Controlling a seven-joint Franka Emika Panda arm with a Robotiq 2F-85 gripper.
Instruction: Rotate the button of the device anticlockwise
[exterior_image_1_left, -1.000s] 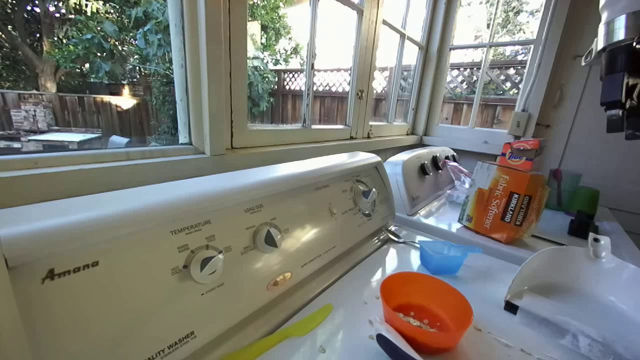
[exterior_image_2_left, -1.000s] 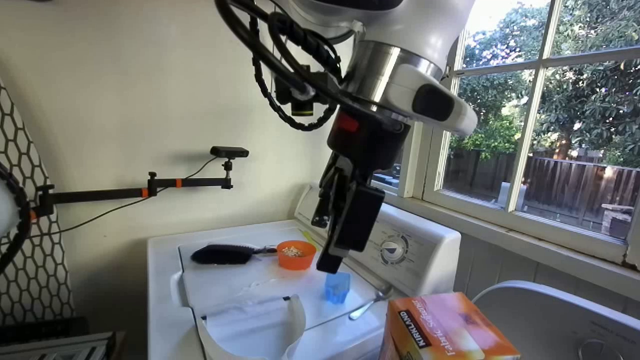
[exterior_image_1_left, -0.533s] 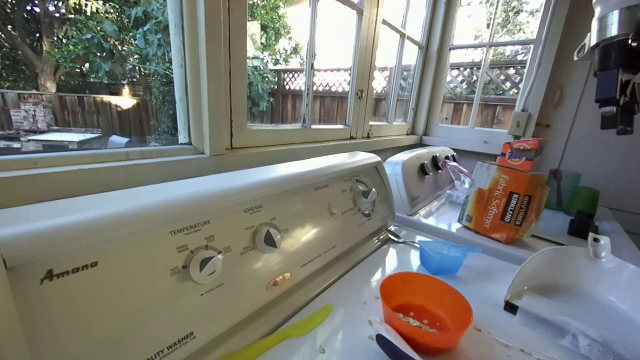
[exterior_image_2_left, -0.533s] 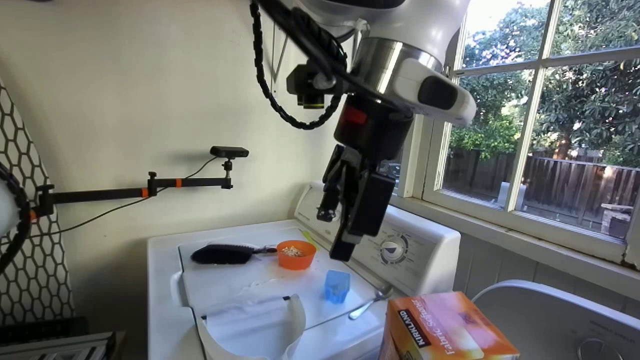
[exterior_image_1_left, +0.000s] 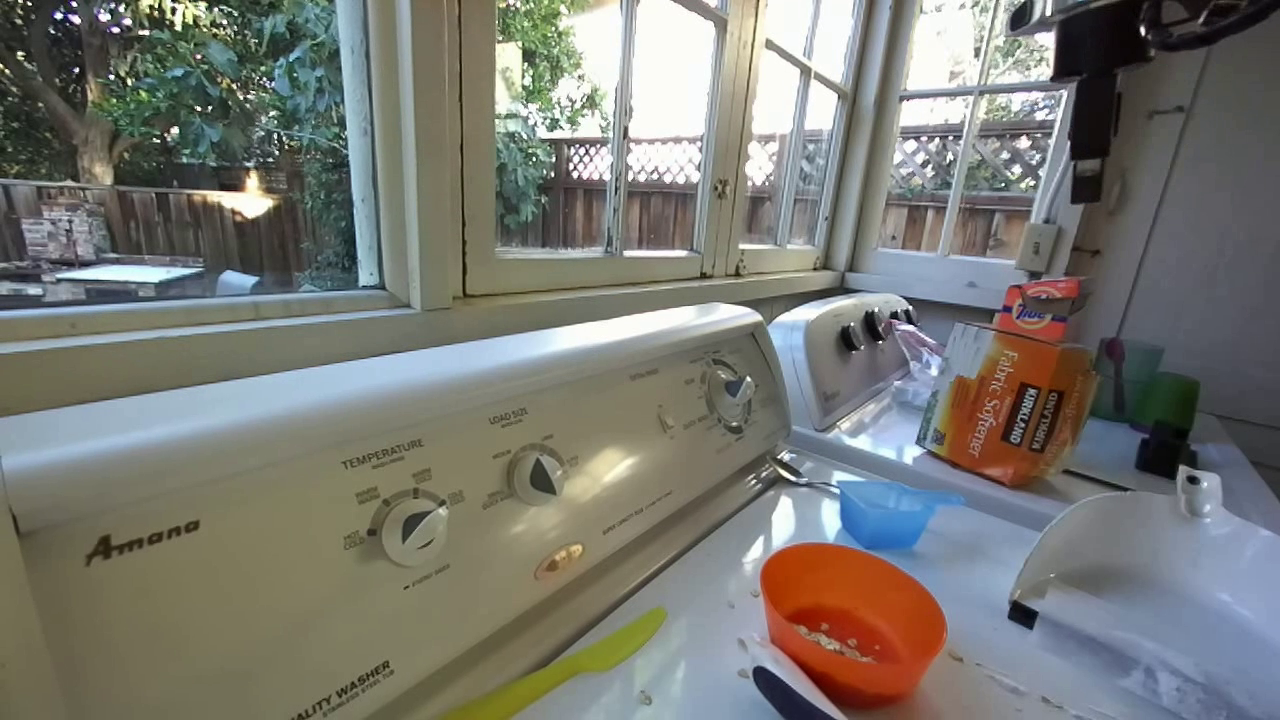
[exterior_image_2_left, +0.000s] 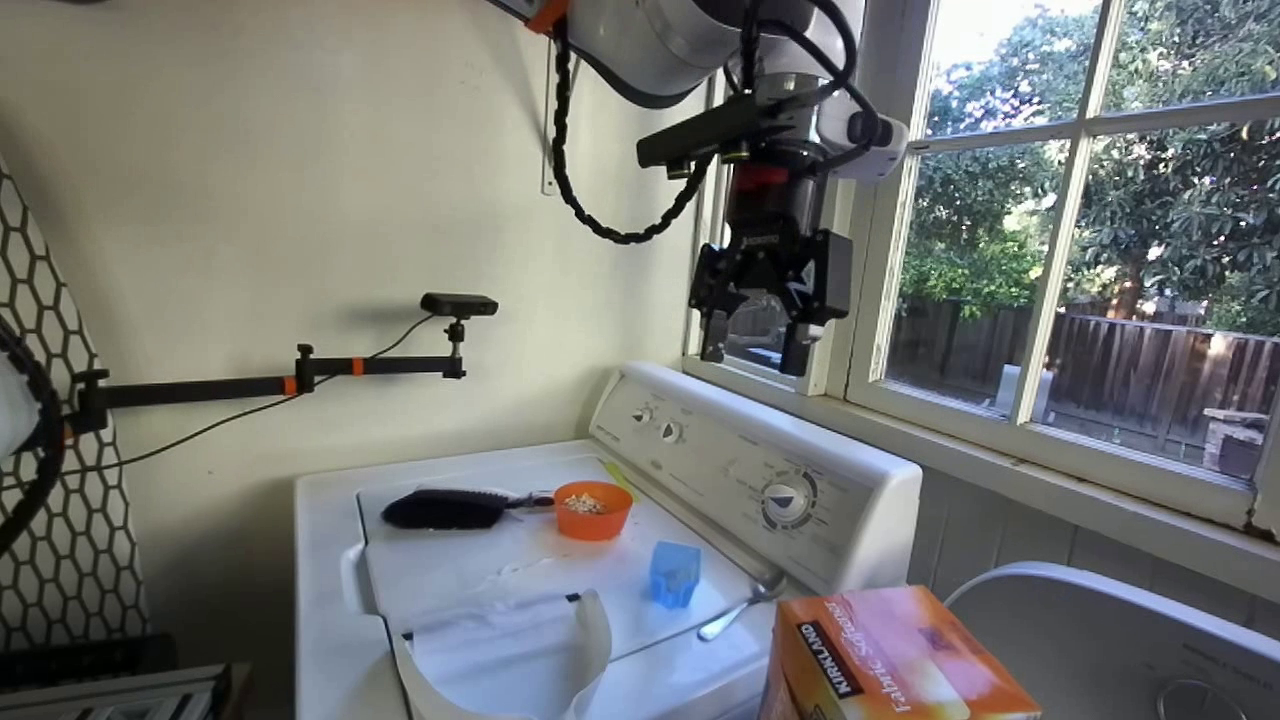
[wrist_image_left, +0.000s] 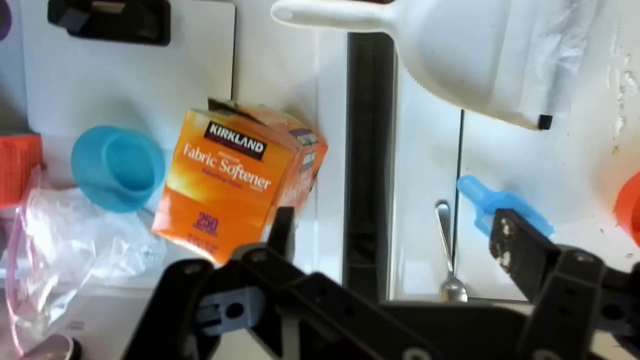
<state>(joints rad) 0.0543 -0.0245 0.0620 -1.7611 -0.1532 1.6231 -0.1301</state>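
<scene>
Washer (exterior_image_2_left: 440, 565) is standing below the jaws. Step in hand is looking like pre-contact positioning; next move is probably calling for descent, pinch, anticlockwise twist. Arm (exterior_image_2_left: 650, 45) is hanging above the jaws, pointing them down. Jaws are standing spread, gripping nothing. Knob (exterior_image_2_left: 783, 502), one of several, is sitting lower than the jaws, well apart; not seeing which is meant.

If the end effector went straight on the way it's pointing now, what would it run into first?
The end effector points down, so probably the washer's edge near the spoon, though a finger might clip the softener box first; depth is unclear.
</scene>
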